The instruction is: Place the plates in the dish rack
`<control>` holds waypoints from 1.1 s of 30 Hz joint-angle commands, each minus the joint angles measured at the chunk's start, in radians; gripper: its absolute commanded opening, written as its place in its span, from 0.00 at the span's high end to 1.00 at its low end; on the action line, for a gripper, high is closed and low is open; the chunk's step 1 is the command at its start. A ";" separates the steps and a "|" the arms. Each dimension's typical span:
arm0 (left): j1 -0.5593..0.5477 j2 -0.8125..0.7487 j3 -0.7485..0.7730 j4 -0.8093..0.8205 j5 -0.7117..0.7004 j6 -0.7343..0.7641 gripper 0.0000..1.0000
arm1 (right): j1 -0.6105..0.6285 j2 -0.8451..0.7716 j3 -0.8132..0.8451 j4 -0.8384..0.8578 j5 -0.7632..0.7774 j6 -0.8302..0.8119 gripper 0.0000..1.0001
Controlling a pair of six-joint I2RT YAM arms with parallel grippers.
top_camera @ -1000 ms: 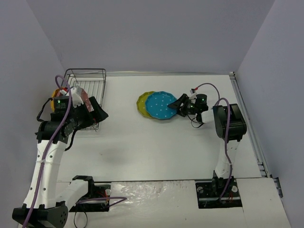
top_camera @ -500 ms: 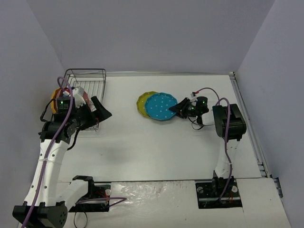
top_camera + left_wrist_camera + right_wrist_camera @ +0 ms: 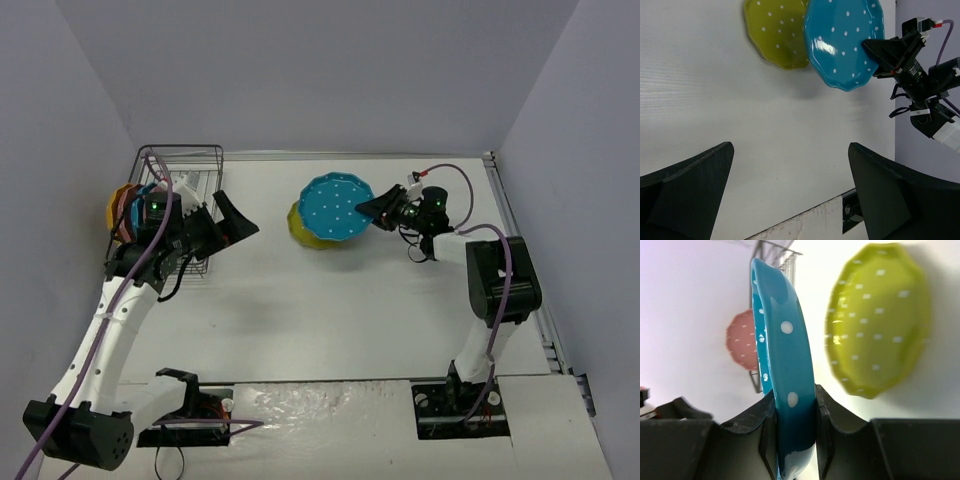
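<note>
Several plates at dish rack's left side, mostly hidden by left arm; right tool pinching teal plate's rim, masking part of olive plate; left tool spread.

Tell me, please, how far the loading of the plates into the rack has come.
Done, it seems: a few plates stand on edge at the left side of the rack; how they sit is unclear. In hand: the right gripper pinches the blue plate by its rim, tilted up. To do: that plate and the yellow-green plate on the table; the left gripper is open and empty.
</note>
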 commanded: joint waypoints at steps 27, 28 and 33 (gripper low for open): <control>-0.114 0.104 -0.054 0.330 -0.002 -0.251 0.03 | 0.331 -0.106 0.037 0.606 0.002 0.461 1.00; -0.114 0.103 -0.057 0.335 0.003 -0.257 0.04 | 0.335 -0.104 0.039 0.608 0.002 0.461 1.00; -0.114 0.100 -0.061 0.354 0.025 -0.278 0.13 | 0.342 -0.100 0.046 0.606 -0.001 0.456 1.00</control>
